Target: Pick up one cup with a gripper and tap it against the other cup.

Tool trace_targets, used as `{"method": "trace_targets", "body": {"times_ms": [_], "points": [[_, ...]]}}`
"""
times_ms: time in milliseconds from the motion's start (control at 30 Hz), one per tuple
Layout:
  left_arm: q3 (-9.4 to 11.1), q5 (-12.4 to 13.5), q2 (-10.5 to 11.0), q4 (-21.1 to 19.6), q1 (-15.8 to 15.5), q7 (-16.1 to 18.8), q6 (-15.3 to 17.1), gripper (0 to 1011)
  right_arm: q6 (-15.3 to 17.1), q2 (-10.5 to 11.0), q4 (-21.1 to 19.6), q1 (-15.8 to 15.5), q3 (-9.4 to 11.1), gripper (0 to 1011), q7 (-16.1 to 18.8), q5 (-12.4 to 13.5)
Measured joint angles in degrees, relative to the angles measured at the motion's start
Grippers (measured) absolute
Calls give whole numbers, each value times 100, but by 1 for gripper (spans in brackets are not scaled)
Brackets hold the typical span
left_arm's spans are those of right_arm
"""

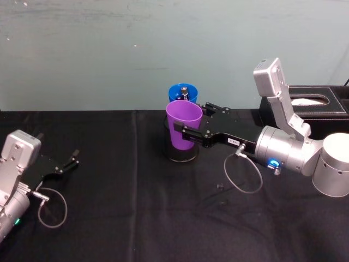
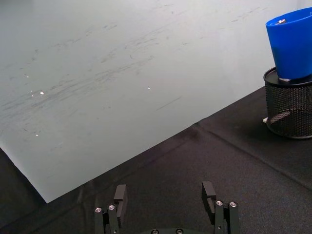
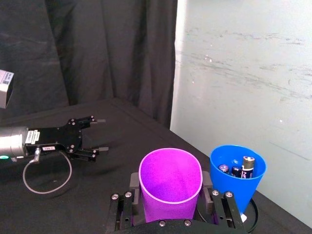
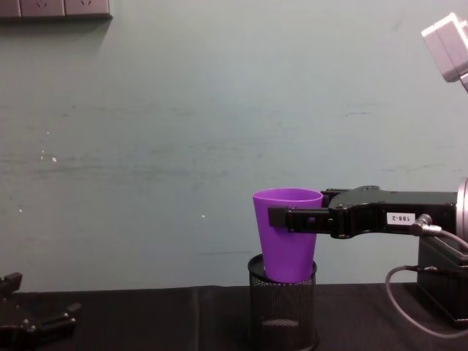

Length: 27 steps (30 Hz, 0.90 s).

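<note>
Right gripper (image 1: 196, 118) reaches in from the right side of the table, its silver wrist and white label (image 4: 398, 218) toward the robot; its two black fingers are clamped on opposite sides of the purple cup (image 1: 182, 115), a little below the rim; the cup stands upright, mouth up, held clear of the black cloth (image 1: 125, 207). In the chest view the cup's base hangs in front of the upper part of the black mesh holder (image 4: 281, 314).

The blue cup (image 1: 177, 94) stands upright on that mesh holder, just behind the purple cup as seen from the head; in the right wrist view the two rims lie side by side with a narrow gap and one gripper finger between them; whether the cup walls touch lower down, I cannot tell. A few batteries (image 3: 241, 166) stand inside the blue cup.

A grey cable (image 1: 242, 176) loops from the right wrist down onto the cloth; a black tissue box (image 1: 311, 103) sits at the far right, behind the arm.

The left gripper (image 1: 68, 162) rests low on the cloth at the left edge, well apart from both cups; its fingers are spread with nothing between them, as the left wrist view shows.
</note>
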Motion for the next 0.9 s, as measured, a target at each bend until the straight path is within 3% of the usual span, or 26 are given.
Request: {"method": "trace_targets", "body": {"times_ms": [900], "points": [[0,0,0,0,0,0,0,1000,0,0,0,0,0,723,0,0]]}}
